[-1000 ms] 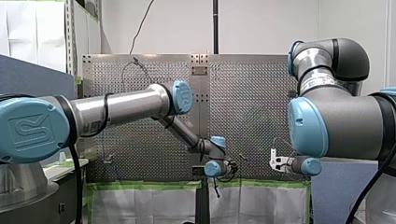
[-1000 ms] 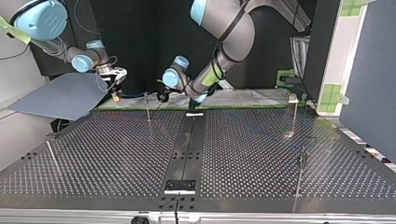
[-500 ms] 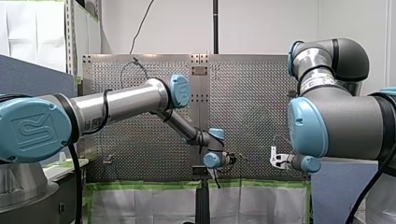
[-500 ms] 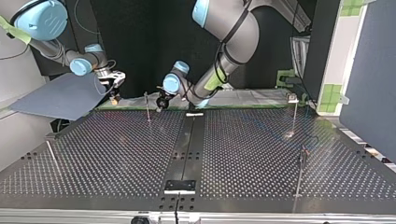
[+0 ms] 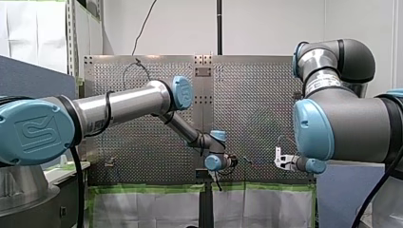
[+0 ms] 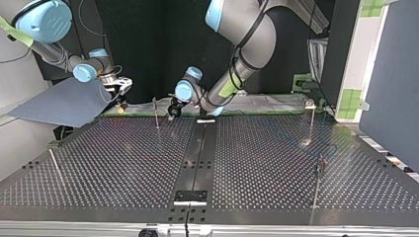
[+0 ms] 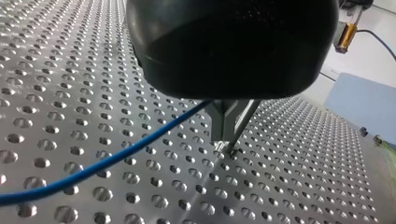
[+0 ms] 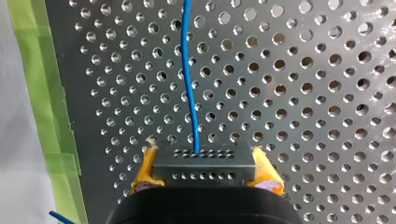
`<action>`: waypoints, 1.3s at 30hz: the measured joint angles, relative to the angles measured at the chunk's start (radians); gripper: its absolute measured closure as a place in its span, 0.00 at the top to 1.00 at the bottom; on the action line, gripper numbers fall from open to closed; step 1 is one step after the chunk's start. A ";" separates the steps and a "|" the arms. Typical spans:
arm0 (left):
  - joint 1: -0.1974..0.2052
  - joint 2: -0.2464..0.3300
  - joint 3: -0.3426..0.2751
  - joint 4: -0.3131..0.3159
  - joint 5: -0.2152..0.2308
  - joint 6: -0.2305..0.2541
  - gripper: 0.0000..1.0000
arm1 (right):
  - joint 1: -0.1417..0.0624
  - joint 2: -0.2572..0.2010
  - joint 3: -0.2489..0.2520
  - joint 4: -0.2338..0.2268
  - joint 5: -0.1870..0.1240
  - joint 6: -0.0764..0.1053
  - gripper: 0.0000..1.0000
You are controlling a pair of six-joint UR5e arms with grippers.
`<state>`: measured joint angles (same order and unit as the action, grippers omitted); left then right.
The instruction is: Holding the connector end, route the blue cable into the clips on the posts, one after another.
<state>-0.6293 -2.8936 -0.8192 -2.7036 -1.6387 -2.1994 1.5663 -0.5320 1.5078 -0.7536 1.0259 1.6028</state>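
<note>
Top view shows the left fingers [image 7: 223, 123], closed on the blue cable [image 7: 116, 156], now nearer the post [image 6: 156, 112] for clipping; right fingers [image 8: 145, 170] clamp the connector [image 8: 203, 163].

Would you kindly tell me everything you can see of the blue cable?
The blue cable is thin, smooth and flexible-looking. In the right wrist view one end enters the grey connector, which my right gripper clamps between yellow pads; from there it runs ahead, slightly wavy, over the perforated table. In the left wrist view it slants above the table up to my left gripper, where it goes out of sight.
</note>
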 joint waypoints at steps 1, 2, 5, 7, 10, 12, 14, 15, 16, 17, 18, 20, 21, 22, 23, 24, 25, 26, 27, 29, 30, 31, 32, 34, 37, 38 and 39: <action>0.001 0.000 0.000 0.005 0.008 0.005 0.00 | 0.000 0.000 0.000 0.000 0.000 0.000 0.00; 0.001 0.000 0.000 0.009 0.014 0.010 0.31 | 0.001 0.000 0.000 0.000 -0.001 0.000 0.00; -0.001 0.000 0.000 0.021 0.036 0.024 0.73 | 0.002 0.000 0.000 0.000 -0.001 0.001 0.00; -0.002 0.000 0.000 0.028 0.046 0.035 0.88 | 0.002 0.000 0.000 0.000 -0.002 0.002 0.00; -0.003 0.001 0.000 0.027 0.057 0.049 1.00 | 0.002 0.000 0.000 0.000 -0.002 0.001 0.00; -0.001 0.000 0.000 0.018 0.052 0.062 1.00 | 0.002 0.000 0.000 0.000 -0.003 0.001 0.00; 0.000 0.000 0.000 0.001 0.040 0.079 1.00 | 0.002 0.000 0.000 0.000 -0.003 0.000 0.00; 0.001 0.000 0.000 -0.006 0.034 0.087 1.00 | 0.003 0.000 0.000 0.000 -0.003 0.000 0.00; 0.001 0.000 0.000 -0.017 0.025 0.099 1.00 | 0.003 0.000 -0.001 0.000 -0.003 -0.001 0.00; 0.001 0.000 0.000 -0.026 0.017 0.107 1.00 | 0.003 0.000 0.000 0.000 -0.003 -0.001 0.00; 0.000 0.000 0.000 -0.035 0.009 0.117 1.00 | 0.003 0.000 -0.001 0.000 -0.003 -0.001 0.00; -0.001 0.000 0.000 -0.057 -0.011 0.138 1.00 | 0.004 0.000 0.000 0.000 -0.003 -0.002 0.00; -0.002 0.000 0.000 -0.066 -0.020 0.148 1.00 | 0.004 0.000 0.000 0.000 -0.003 -0.002 0.00; -0.003 0.000 -0.001 -0.078 -0.032 0.160 1.00 | 0.004 0.000 0.000 0.000 -0.003 -0.002 0.00; -0.004 0.000 -0.002 -0.088 -0.041 0.169 1.00 | 0.004 0.000 0.000 0.000 -0.003 -0.002 0.00; -0.005 0.000 -0.003 -0.097 -0.049 0.178 1.00 | 0.004 0.000 0.000 0.001 -0.003 -0.002 0.00; -0.006 0.001 -0.007 -0.108 -0.056 0.190 1.00 | 0.004 0.000 0.000 0.002 -0.003 -0.002 0.00; -0.008 0.001 -0.011 -0.118 -0.060 0.200 1.00 | 0.004 0.000 0.000 0.003 -0.003 -0.002 0.00; -0.009 0.001 -0.016 -0.128 -0.063 0.209 1.00 | 0.004 0.000 0.000 0.004 -0.003 -0.002 0.00; -0.012 0.002 -0.031 -0.151 -0.067 0.233 1.00 | 0.004 0.000 0.000 0.005 -0.003 -0.003 0.00; -0.013 0.003 -0.038 -0.161 -0.068 0.242 1.00 | 0.004 0.000 0.001 0.006 -0.003 -0.003 0.00; -0.014 0.006 -0.048 -0.173 -0.068 0.255 1.00 | 0.004 0.000 0.001 0.006 -0.003 -0.003 0.00; -0.015 0.009 -0.056 -0.182 -0.069 0.263 1.00 | 0.004 0.000 0.001 0.006 -0.003 -0.003 0.00; -0.017 0.017 -0.074 -0.201 -0.069 0.282 1.00 | 0.004 0.000 0.000 0.006 -0.003 -0.004 0.00; -0.023 0.027 -0.102 -0.230 -0.069 0.312 1.00 | 0.004 0.000 0.001 0.006 -0.003 -0.004 0.00; -0.025 0.029 -0.108 -0.238 -0.070 0.322 1.00 | 0.004 0.000 0.000 0.006 -0.003 -0.004 0.00; -0.028 0.032 -0.114 -0.245 -0.071 0.331 1.00 | 0.004 0.000 0.000 0.006 -0.003 -0.004 0.00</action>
<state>-0.6570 -2.8620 -0.9331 -2.9485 -1.7098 -1.8683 1.5701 -0.5316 1.5081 -0.7472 1.0233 1.5988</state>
